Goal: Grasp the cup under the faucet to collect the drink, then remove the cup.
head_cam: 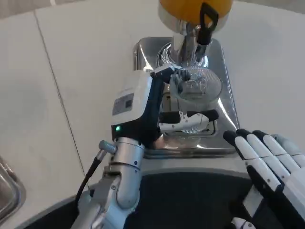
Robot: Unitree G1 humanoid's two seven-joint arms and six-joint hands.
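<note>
Left hand [164,112] grips the clear plastic cup [194,93], which is above the steel drip tray [226,102] beneath the dispenser faucet [190,45]. Right hand [267,160] waits alongside, fingers extended together, holding nothing.

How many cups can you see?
1. The clear cup is above the shiny drip tray under the faucet, with the left hand holding it. Other cups may be hidden.

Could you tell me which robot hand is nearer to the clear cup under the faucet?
Left. The left robot hand is wrapped around the clear cup above the metal tray; the right robot hand lies apart, off the tray's near right corner.
</note>
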